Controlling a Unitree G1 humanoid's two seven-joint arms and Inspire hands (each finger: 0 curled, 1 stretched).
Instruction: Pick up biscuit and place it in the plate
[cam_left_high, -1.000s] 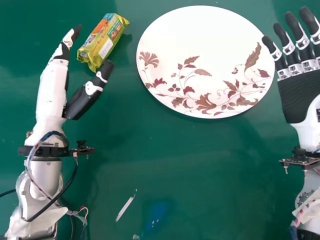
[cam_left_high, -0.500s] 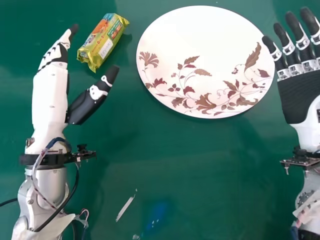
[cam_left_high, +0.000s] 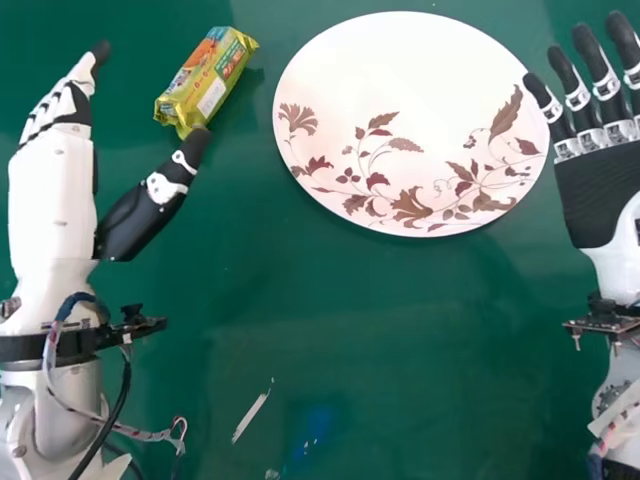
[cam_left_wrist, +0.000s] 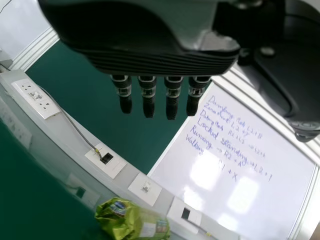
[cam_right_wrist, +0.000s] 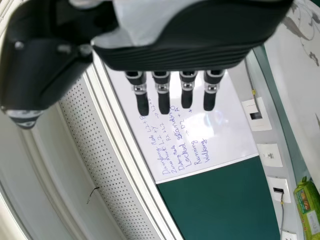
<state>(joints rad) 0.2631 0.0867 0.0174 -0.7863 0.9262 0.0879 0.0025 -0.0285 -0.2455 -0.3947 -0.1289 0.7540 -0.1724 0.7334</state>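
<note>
Lying upper left, the biscuit (cam_left_high: 208, 80) is near the left robot hand (cam_left_high: 52, 190); plate (cam_left_high: 400, 85), upper centre; right robot hand (cam_left_high: 598, 190), right edge (both spread).

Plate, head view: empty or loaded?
Empty. The plate's face shows only its printed leaves; the biscuit lies apart from it on the table, near the left hand.

robotics lab, scribbled whiteboard (cam_left_wrist: 227, 175)

The biscuit packet (cam_left_high: 206, 82) on the left has glossy, crinkled plastic film. The plate (cam_left_high: 400, 90) looks smooth; the tabletop (cam_left_high: 300, 320) has a soft sheen. The right hand's (cam_left_high: 600, 190) palm looks matt and finely textured.
</note>
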